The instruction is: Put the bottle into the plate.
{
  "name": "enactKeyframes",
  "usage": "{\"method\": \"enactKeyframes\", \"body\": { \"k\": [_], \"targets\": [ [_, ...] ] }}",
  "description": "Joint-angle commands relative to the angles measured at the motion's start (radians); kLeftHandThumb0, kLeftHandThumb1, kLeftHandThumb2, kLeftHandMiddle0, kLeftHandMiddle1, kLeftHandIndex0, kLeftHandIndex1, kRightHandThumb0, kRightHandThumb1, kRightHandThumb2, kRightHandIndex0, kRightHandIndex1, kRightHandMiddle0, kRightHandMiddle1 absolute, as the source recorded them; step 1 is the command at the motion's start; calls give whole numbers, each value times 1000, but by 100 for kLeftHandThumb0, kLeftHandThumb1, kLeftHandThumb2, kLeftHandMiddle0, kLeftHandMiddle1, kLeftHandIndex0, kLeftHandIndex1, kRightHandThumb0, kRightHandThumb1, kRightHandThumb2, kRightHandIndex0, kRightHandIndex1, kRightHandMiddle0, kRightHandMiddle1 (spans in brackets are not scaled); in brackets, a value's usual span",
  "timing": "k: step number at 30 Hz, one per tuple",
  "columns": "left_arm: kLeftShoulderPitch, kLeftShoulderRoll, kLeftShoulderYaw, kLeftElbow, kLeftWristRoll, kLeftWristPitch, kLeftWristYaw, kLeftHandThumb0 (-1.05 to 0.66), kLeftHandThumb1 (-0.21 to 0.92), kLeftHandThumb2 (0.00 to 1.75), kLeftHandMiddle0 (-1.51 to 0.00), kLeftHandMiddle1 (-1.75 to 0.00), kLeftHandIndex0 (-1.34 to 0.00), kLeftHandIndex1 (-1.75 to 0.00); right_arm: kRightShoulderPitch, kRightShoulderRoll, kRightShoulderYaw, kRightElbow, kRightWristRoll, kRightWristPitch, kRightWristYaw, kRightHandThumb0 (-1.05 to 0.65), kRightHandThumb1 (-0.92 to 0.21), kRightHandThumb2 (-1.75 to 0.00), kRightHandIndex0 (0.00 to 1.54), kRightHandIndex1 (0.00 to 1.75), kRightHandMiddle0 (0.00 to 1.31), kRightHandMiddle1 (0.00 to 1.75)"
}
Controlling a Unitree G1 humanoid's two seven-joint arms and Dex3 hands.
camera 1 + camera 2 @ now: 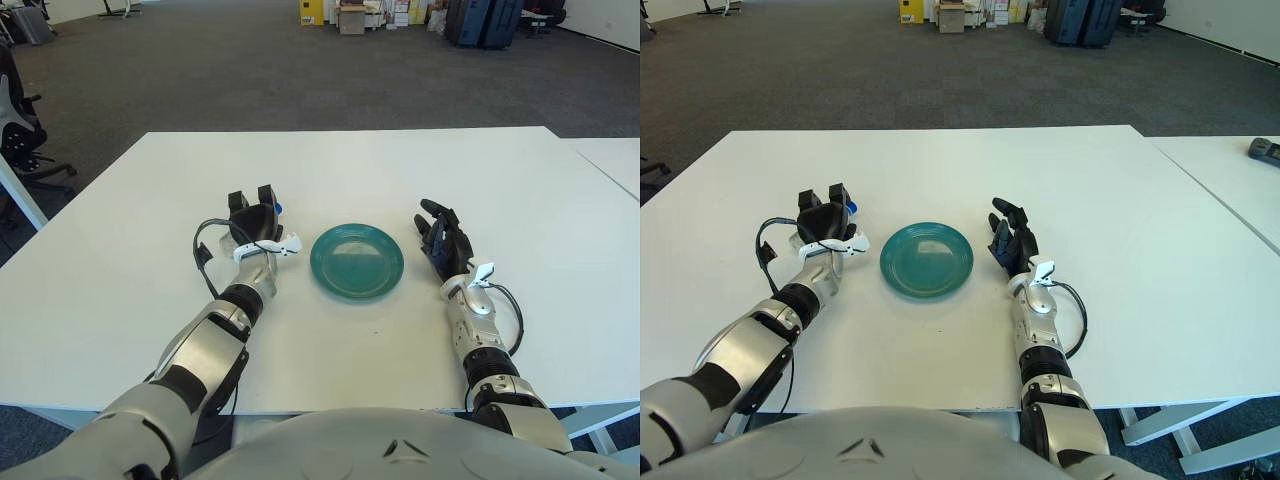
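Observation:
A teal plate (357, 260) sits on the white table (400, 170) between my two hands. The bottle is mostly hidden in my left hand (255, 222); only its blue cap (277, 209) shows at the hand's right side, and a bit of clear body at the left. My left hand is just left of the plate, low at the table, with its fingers curled around the bottle. My right hand (443, 240) shows just right of the plate, fingers spread and holding nothing.
A second white table (1240, 180) adjoins at the right with a dark object (1265, 150) on it. An office chair (20, 130) stands off the table's left edge. Boxes and cases stand far back on the carpet.

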Motion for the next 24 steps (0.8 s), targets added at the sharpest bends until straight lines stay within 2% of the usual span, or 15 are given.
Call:
{"method": "enactKeyframes", "body": {
  "k": [1, 11, 13, 16, 20, 24],
  "targets": [
    [31, 15, 3, -7, -22, -49, -31, -45, 36, 126, -110, -175, -57, -175, 40, 9, -8, 24, 17, 21, 2, -83, -92, -98, 34, 1, 2, 88],
    [53, 52, 12, -37, -40, -183, 0, -44, 38, 123, -112, -175, -55, -175, 41, 14, -5, 21, 16, 14, 5, -83, -92, -99, 36, 2, 3, 89],
    [55, 76, 16, -69, -38, -212, 4, -44, 38, 123, -112, -175, -55, -175, 41, 15, -5, 20, 16, 15, 5, -83, -92, -99, 37, 2, 4, 89],
    [61, 113, 30, -153, -40, -234, -17, -44, 38, 123, -113, -175, -55, -175, 40, 14, -4, 20, 16, 16, 6, -83, -92, -100, 37, 2, 4, 89],
    [97, 158, 58, -368, -42, -224, -84, -44, 38, 123, -113, -175, -55, -175, 38, 15, -3, 20, 14, 18, 6, -83, -92, -100, 36, 2, 3, 88],
    [131, 172, 64, -480, -34, -236, -114, -44, 38, 123, -114, -175, -55, -175, 35, 16, -1, 23, 13, 21, 6, -83, -92, -101, 36, 1, 2, 88]
  ]
}}
